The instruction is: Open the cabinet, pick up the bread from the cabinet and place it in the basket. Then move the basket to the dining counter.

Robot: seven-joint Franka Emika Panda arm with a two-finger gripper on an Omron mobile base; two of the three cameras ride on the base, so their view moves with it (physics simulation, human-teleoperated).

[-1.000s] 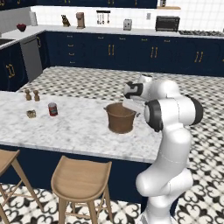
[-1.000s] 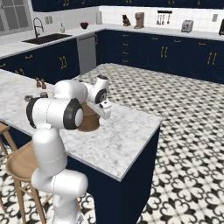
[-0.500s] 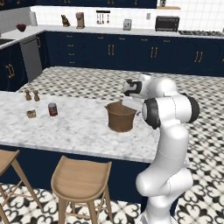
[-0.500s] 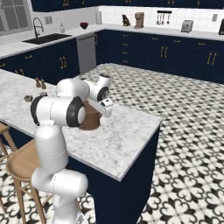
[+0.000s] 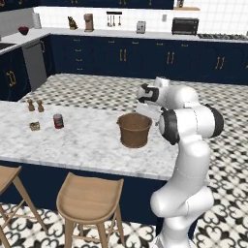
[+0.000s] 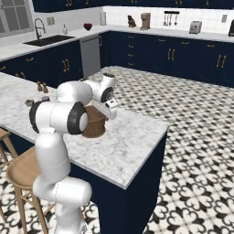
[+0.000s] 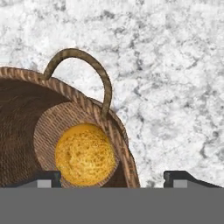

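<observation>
basket [image 7: 26,109] cut off at left edge, arm hiding its lower part

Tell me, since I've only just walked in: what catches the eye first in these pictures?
The brown woven basket standing on the marble dining counter, with the golden bread lying on its bottom. Right above its rim hangs the white arm's gripper, fingertips wide apart beside a loop handle. A small red can stands further along the counter.
</observation>
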